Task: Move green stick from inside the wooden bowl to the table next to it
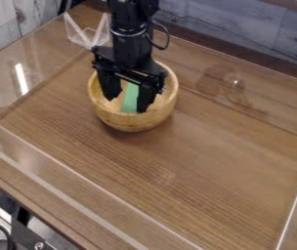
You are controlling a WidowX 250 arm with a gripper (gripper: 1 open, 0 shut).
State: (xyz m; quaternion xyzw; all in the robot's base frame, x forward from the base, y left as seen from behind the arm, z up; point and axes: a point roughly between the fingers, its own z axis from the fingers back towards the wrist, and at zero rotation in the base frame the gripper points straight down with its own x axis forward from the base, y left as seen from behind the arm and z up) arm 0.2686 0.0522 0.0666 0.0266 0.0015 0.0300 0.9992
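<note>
Camera view, from above and in front of the table: dark-brown wood-grain tabletop (178, 166) fills most of the picture, with clear acrylic walls (60, 200) standing along its edges. Toward the back left sits the round light-tan wooden bowl (112, 117), thick-walled, its smooth rim facing up. Inside it lies the small bright green rectangular stick (134, 97), leaning up from the bowl's floor toward the far wall; only a narrow strip of it shows between the black fingers (151, 90).

Black robot arm (132, 24) comes down from the top of the picture, directly over the bowl. Its black gripper (130, 93) points straight down and reaches into the bowl's opening. The jaws stand spread wide, one finger on each side of the green stick. Whether any fingertip touches the stick or the bowl's floor cannot be told, since the tips are hidden behind the near rim.

Beside the bowl, on the right, the tabletop shows bare wood grain with a pale reflection.
</note>
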